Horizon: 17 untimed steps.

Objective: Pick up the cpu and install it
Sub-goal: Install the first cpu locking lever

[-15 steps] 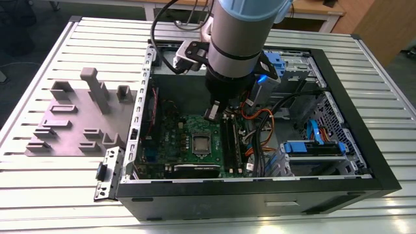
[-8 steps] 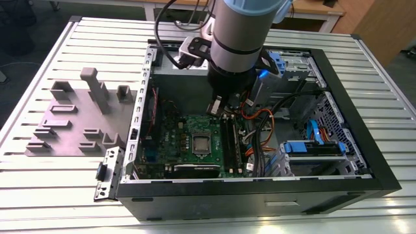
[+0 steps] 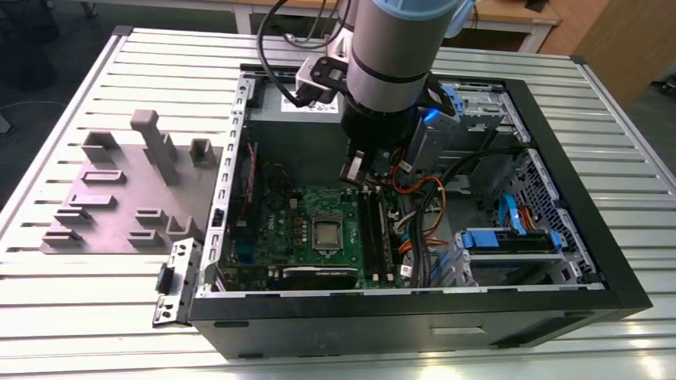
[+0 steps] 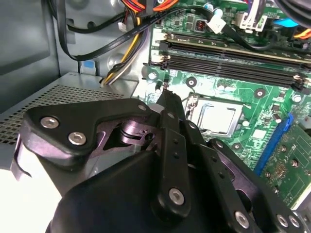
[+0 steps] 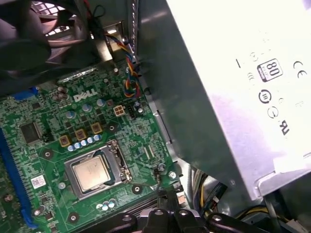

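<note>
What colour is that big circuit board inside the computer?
Green; the motherboard shows best in the first wrist view.

An open black metal computer case (image 3: pixel 423 317) lies on a ribbed silver aluminium tabletop (image 3: pixel 63 317). Inside it sit a green motherboard (image 3: pixel 285 229), black memory slots (image 4: pixel 233 63) and orange-and-black cable bundles (image 3: pixel 423 198). A grey plastic holder block with upright posts (image 3: pixel 116 198) rests right beside the case.
</note>
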Motion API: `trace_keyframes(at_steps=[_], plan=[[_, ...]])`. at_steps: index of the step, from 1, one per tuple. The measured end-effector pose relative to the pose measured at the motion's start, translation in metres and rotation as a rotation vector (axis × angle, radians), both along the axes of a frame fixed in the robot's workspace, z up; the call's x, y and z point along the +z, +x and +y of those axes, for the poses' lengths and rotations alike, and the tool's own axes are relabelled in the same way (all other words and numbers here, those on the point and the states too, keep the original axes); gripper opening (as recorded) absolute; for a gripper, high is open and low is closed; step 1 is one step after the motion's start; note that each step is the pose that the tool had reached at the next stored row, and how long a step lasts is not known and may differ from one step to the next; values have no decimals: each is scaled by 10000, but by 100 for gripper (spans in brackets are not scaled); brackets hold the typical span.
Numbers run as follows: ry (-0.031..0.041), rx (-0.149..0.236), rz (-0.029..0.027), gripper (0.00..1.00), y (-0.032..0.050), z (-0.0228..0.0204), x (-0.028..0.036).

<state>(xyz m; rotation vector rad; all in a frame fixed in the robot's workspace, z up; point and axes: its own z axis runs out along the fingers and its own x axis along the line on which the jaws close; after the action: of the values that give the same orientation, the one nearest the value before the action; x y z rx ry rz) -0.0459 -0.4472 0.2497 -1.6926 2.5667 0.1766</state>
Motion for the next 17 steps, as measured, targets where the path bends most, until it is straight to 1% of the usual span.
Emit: trace_keyframes(at_steps=[5, 7, 11, 14, 17], plan=[[0, 329, 0, 11, 4, 7, -20], [3, 352, 1, 11, 10, 13, -29], [57, 408, 0, 11, 14, 27, -47], [69, 444, -1, 11, 13, 37, -68], [75, 456, -1, 11, 13, 38, -93]])
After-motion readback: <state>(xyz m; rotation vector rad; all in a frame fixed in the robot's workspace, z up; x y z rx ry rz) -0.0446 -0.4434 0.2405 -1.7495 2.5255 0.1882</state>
